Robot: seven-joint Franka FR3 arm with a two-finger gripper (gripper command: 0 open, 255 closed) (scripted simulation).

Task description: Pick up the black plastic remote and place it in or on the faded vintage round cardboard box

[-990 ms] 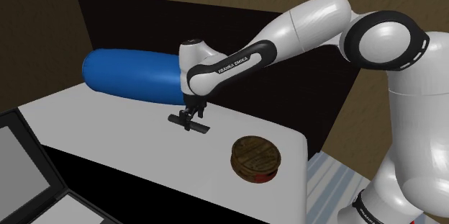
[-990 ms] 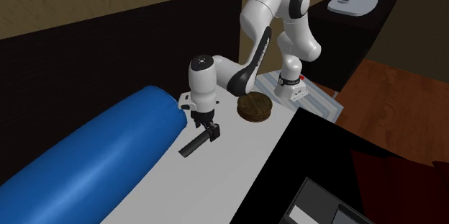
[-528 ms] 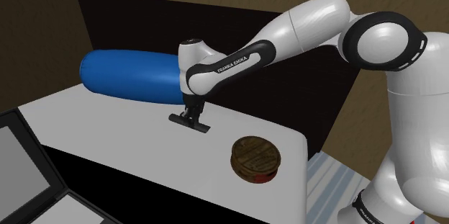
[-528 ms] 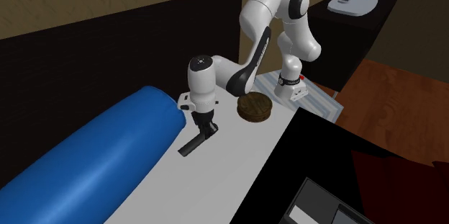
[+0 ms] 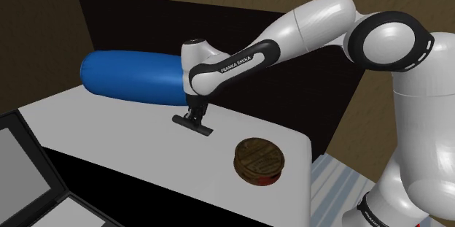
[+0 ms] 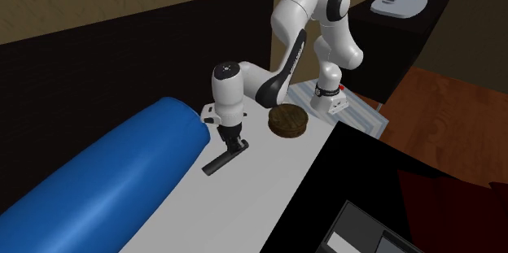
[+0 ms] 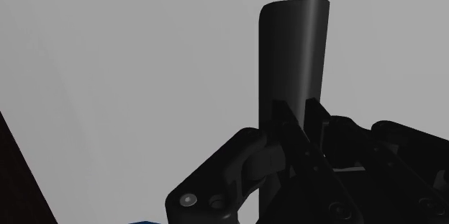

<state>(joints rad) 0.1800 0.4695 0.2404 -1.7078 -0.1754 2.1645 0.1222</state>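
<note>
Blue bolster (image 5: 127, 79) lies on the grey surface (image 5: 109, 134), well apart from the brown round box (image 5: 258, 160). Black remote (image 7: 293, 50) lies flat near the box, on its bolster side. Gripper (image 7: 297, 107) is down on the remote's middle. Black on black, so cannot tell whether it grips.

Your arm (image 5: 313, 25) reaches out from the big shoulder joint, its long white link sloping down to a dark-banded bend. From there the last white section stands upright, and your black hand (image 5: 192, 119) hangs straight below it, pointing down, carried low and well out from the base.
</note>
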